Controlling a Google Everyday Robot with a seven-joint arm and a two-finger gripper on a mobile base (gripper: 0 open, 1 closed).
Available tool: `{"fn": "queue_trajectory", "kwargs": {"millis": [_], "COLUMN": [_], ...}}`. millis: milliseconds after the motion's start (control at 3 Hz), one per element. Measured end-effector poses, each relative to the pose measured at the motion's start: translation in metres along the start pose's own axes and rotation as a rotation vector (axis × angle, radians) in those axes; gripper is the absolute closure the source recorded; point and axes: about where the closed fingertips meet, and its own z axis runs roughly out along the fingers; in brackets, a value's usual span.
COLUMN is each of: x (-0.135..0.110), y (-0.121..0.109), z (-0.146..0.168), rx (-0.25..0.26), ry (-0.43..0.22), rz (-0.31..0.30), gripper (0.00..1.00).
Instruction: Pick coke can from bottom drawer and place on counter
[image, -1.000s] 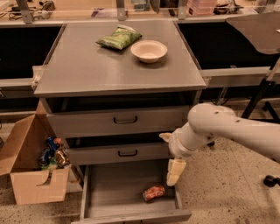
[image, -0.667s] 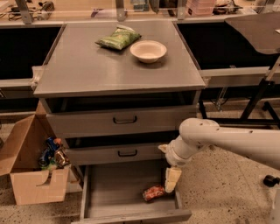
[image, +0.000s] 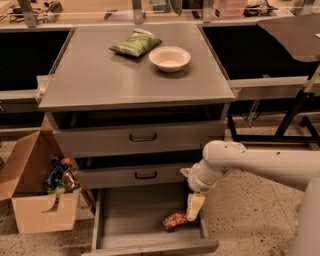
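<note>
- The white robot arm (image: 260, 165) reaches in from the right, below the front right corner of the desk, and bends down toward the open drawer.
- The cream-coloured end effector (image: 194, 210) points downward into the right part of the shallow grey metal bottom drawer (image: 120, 220), which is pulled out beneath the front edge of the broad flat grey metal desk (image: 100, 80).
- The end effector is fully open, and it has not lifted anything.
- The small red-orange coke can (image: 175, 220) lies on its side on the drawer floor, toward the drawer's front right. It is just to the left of the end effector's tip, and I cannot tell whether the two touch.
- The grey middle drawer with a black handle (image: 145, 175) and the grey top drawer with a black handle (image: 142, 137) sit under the desk's front edge, both closed.
- A green snack bag (image: 135, 44) lies on the desk near the middle of its back edge.
- A round cream bowl (image: 169, 58) stands just right of the bag, toward the back right corner.
- An open brown cardboard box (image: 30, 210) holding colourful items stands on the floor beyond the desk's left edge.
</note>
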Motion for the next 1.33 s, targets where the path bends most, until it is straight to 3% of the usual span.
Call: {"fn": "queue_trajectory", "kwargs": {"millis": [667, 1333], "x": [0.041, 0.082], "y": [-0.006, -0.029], "z": [0.101, 0.18], "rx": [0.045, 0.081], "ry": [-0.011, -0.065], "rz": [-0.034, 0.013], "gripper": [0.0, 0.0]}}
